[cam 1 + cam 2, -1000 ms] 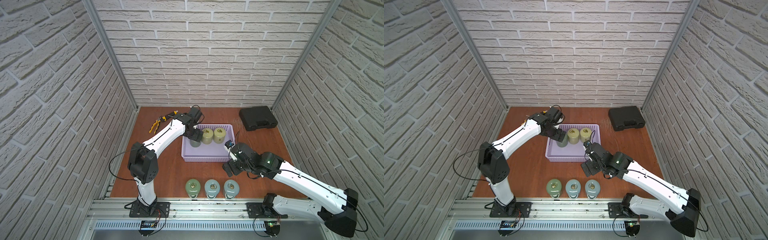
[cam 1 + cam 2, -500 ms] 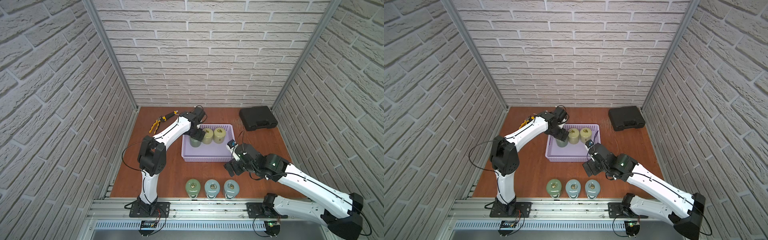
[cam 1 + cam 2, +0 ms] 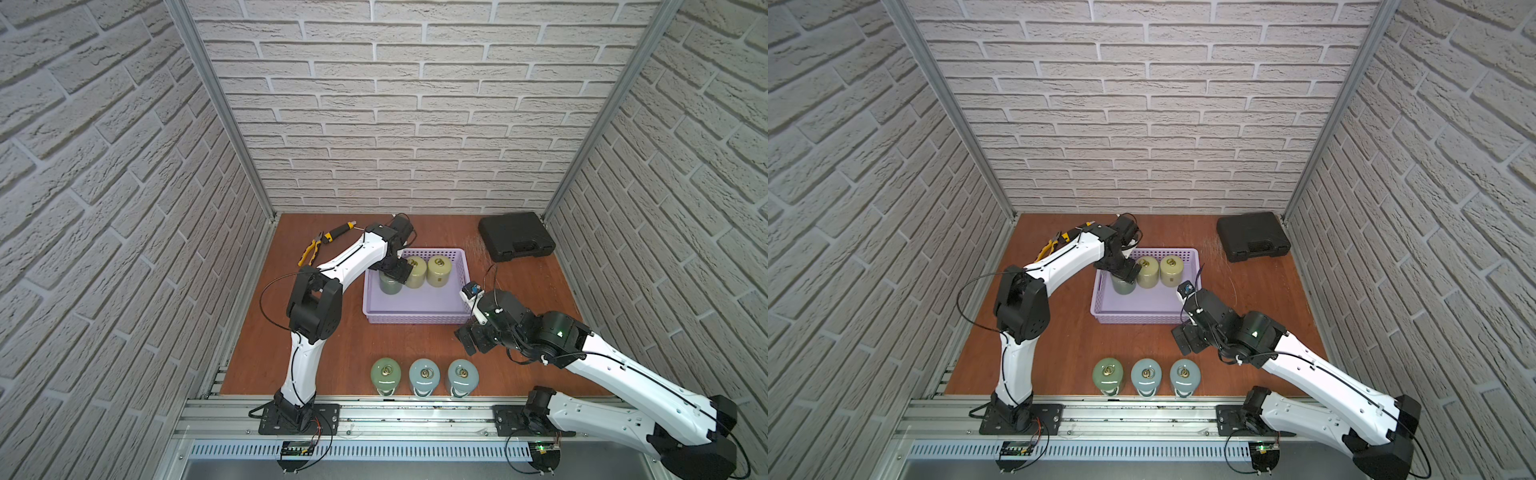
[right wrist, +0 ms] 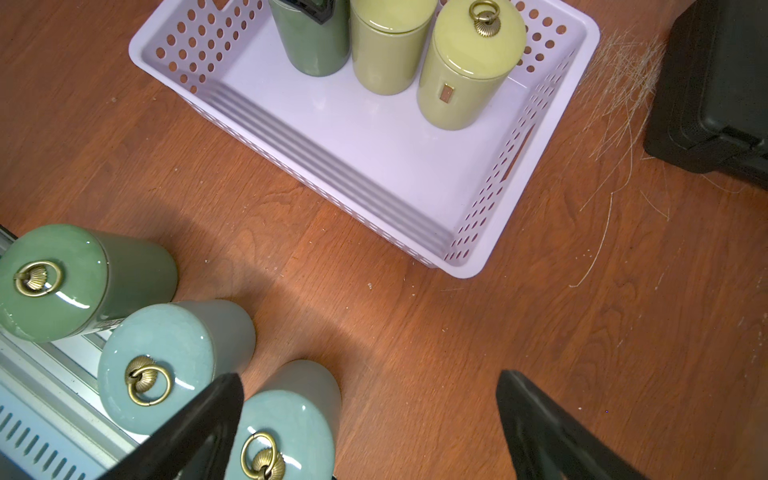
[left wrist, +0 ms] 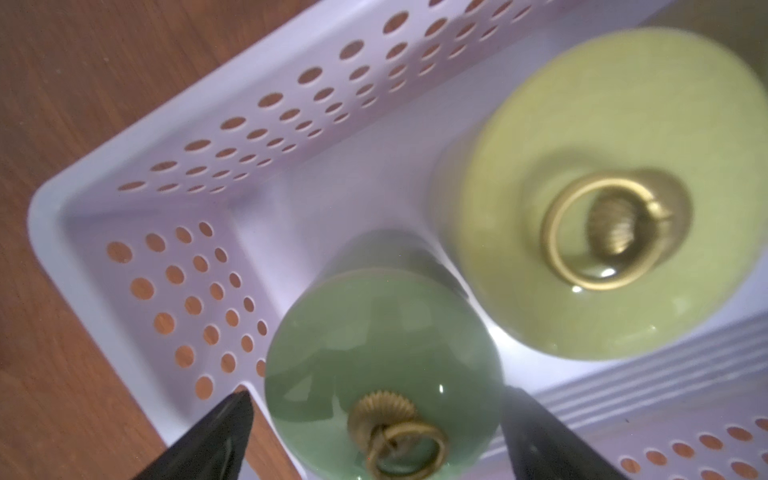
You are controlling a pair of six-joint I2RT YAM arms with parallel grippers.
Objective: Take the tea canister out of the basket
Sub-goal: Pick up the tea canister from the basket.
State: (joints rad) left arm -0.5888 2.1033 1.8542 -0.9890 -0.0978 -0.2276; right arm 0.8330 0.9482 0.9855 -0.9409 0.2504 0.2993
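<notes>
The left gripper [image 5: 374,399], jaws spread wide, straddles a dark green glazed cylindrical tea canister [image 5: 382,357] in the lavender perforated plastic basket [image 3: 415,318] — the right gripper [image 4: 370,380], jaws also apart, hangs nearby.

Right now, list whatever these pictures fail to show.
- Dark green canister lid: in both top views, covered by left gripper.
- Whether its fingers touch that canister: left wrist view, blurred, cut by the edge.
- Pliers: in a top view, mostly behind the left arm.
- Nearest blue canister: right wrist view, cut by the edge.
- Case: same view, cut off.
</notes>
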